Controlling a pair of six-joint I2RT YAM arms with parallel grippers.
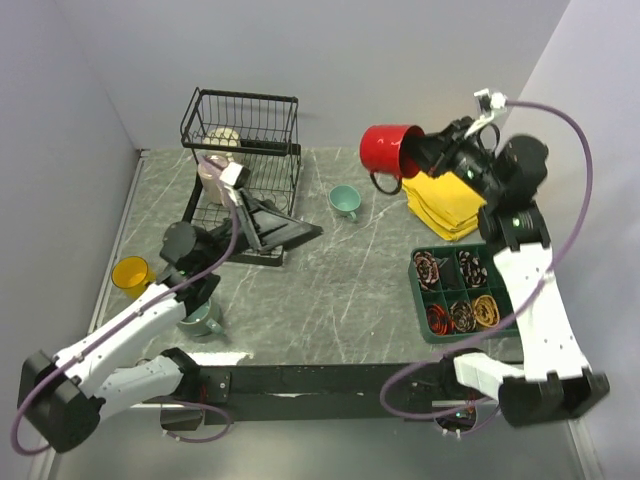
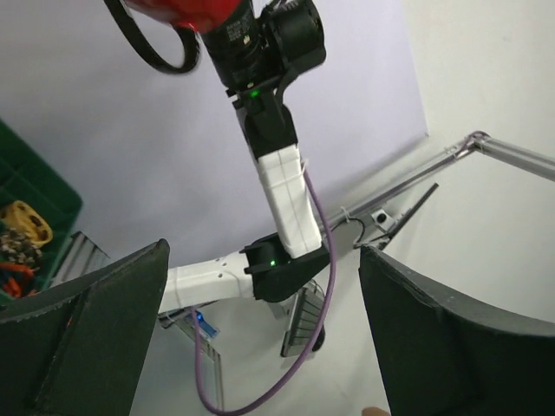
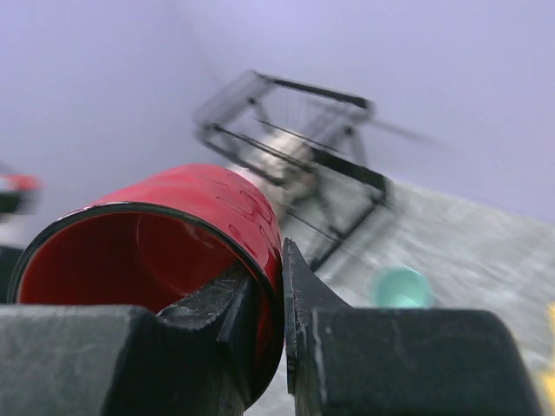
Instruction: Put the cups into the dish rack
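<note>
You had six mugs in the overhead view, one of each: red mug [image 1: 385, 148], teal mug [image 1: 345, 200], yellow mug [image 1: 131, 272], grey-green mug [image 1: 205, 320], plus a cream mug [image 1: 222, 138] and a beige mug [image 1: 211, 172] inside the one dish rack [image 1: 243, 96] at upper left centre. Two arms, one green tray [image 1: 418, 300] at lower right, and one pile of yellow cloths [image 1: 445, 205]; I couldn't count the layers. Your right gripper [image 3: 270, 299] was pinched on the red mug's rim, one finger inside the wall and one outside. The mug was held off the table [image 1: 330, 300], tipped on its side at upper right, handle hanging down, well apart from the rack. Teal mug stood between the rack and the red mug, touching neither. Your left gripper [image 2: 262, 260] had its fingers spread wide with nothing between them. Yellow mug sat at the far left edge, and the grey-green one was half covered by the left arm. The beige mug was partly blocked by the left wrist. The rack was blurred in the right wrist view. The red mug was cut off at the top of the left wrist view. Tray contents were too small to tell, and the right arm hid its right side.
</note>
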